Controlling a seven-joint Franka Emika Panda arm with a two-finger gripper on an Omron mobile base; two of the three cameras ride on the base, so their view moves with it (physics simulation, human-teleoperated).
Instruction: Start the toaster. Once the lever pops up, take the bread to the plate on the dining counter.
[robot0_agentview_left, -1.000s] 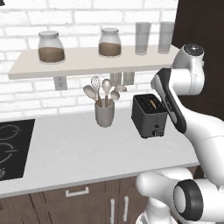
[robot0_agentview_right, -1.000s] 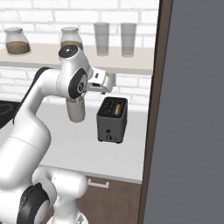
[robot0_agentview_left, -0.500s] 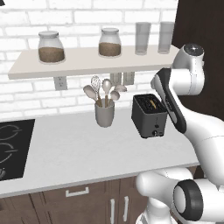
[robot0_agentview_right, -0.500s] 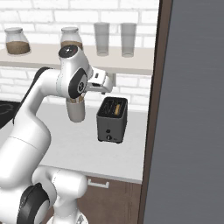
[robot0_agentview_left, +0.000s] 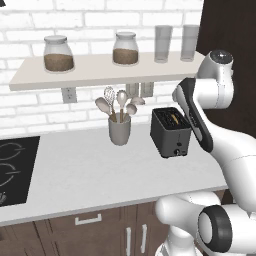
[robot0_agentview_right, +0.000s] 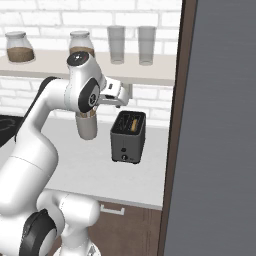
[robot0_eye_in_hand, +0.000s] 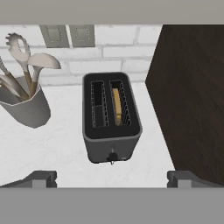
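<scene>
My gripper (robot0_eye_in_hand: 112, 179) hung open, jaws spread wide w/ nothing between them, finger tips (robot0_eye_in_hand: 40, 178) apart at either side of the hand view; it sat above & in front of the toaster (robot0_eye_in_hand: 111, 117), not touching it; from the right base view the gripper (robot0_agentview_right: 116, 93) was up by the underside of the shelf (robot0_agentview_right: 150, 73), just left of & above the toaster (robot0_agentview_right: 128, 137); toaster stood upright on the white worktop (robot0_agentview_left: 85, 175), near the dark tall cabinet (robot0_eye_in_hand: 188, 96) on its right; the bread (robot0_eye_in_hand: 117, 106) was down in the right-hand slot as seen from my hand, tan edge showing, left slot dark; small knob (robot0_eye_in_hand: 112, 157) low on the toaster's narrow front face; in the left base view the toaster (robot0_agentview_left: 170, 132) showed w/ the bread (robot0_agentview_left: 173, 118) in its top, my arm crossing its right side; grey utensil cup (robot0_agentview_left: 119, 130) w/ spoons & a whisk stood left of the toaster, apart from it; black hob (robot0_agentview_left: 14, 168) far left on the worktop; on the shelf (robot0_agentview_left: 90, 70) 2 lidded jars (robot0_agentview_left: 58, 53) w/ brown contents & 2 clear glasses (robot0_agentview_left: 163, 43); white brick wall behind w/ outlets (robot0_eye_in_hand: 68, 35) under the shelf.
</scene>
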